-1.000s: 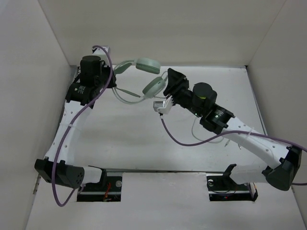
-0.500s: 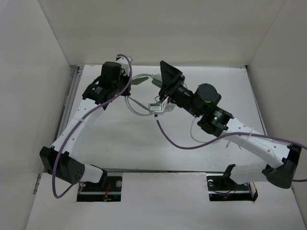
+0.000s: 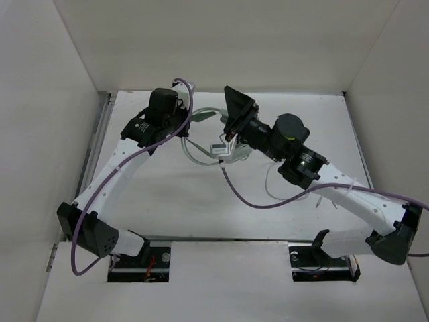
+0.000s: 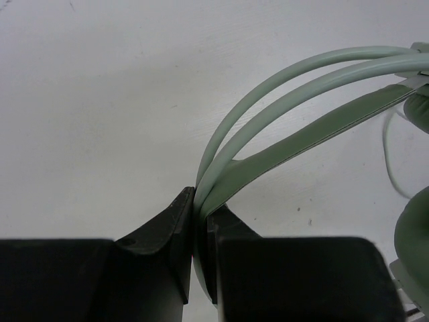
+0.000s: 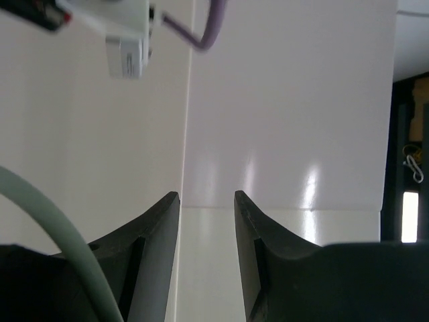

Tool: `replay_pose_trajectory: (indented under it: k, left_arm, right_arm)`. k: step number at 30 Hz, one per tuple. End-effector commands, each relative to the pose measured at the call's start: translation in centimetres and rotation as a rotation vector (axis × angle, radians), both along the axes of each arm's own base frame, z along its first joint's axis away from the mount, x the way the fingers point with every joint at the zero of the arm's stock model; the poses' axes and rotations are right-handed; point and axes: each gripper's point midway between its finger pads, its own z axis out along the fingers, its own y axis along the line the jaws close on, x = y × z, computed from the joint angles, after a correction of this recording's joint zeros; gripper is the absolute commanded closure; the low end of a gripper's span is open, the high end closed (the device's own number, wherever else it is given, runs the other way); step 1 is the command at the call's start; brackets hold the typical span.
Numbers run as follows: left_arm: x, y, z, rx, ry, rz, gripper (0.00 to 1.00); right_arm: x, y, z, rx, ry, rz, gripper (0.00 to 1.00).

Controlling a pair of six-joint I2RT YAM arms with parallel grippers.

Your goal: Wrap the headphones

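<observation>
In the left wrist view my left gripper (image 4: 201, 201) is shut on the pale mint-green headphones' thin double headband (image 4: 301, 87). The headband arches away to the right over the white table. Two padded earcups (image 4: 415, 235) and a bit of thin pale cable (image 4: 389, 147) show at the right edge. From above, much of the green (image 3: 202, 115) headband's loop shows between my left gripper (image 3: 184, 124) and right gripper (image 3: 231, 111); pale cable loops (image 3: 194, 155) lie below. My right gripper (image 5: 206, 194) is open and empty, facing the wall, with a green band (image 5: 40, 208) beside its left finger.
Thick purple arm cables (image 3: 261, 201) hang over the table in front of the right arm. White walls close the table at the back and both sides. A white camera module with a purple lead (image 5: 127, 40) is in the right wrist view.
My left gripper has carried the headphones to the right, up against my right gripper. The right gripper has tilted up toward the back wall. The earcups are now hidden from above.
</observation>
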Motion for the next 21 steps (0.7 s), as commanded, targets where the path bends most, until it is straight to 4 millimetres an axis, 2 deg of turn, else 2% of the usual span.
replay_pose_trajectory:
  k: [1,5,8,15,19,21]
  left_arm:
    - [-1.9,-0.9,4.7,-0.084,-0.126,-0.063,1.00]
    - [-3.3,-1.4,4.1,-0.058,-0.120,-0.119,1.00]
    - [-4.2,-2.7,4.0,-0.060,-0.113,-0.179,1.00]
    - [-5.5,-5.8,5.3,-0.078,-0.125,-0.302,1.00]
    - [-6.4,-6.9,6.1,-0.086,-0.136,-0.358,1.00]
    - [-6.6,-6.9,6.6,-0.094,-0.146,-0.363,1.00]
  right_arm:
    - [1.3,-3.7,3.2,0.093,-0.029,-0.063,1.00]
    - [2.3,-5.6,3.4,0.091,-0.035,-0.106,1.00]
    - [2.3,-5.5,3.2,0.094,-0.019,-0.087,1.00]
    - [2.9,-4.3,1.9,0.109,0.073,-0.037,1.00]
    - [3.7,-5.1,2.1,0.161,0.150,-0.033,0.97]
    - [3.8,-5.6,1.3,0.180,0.238,-0.017,0.95]
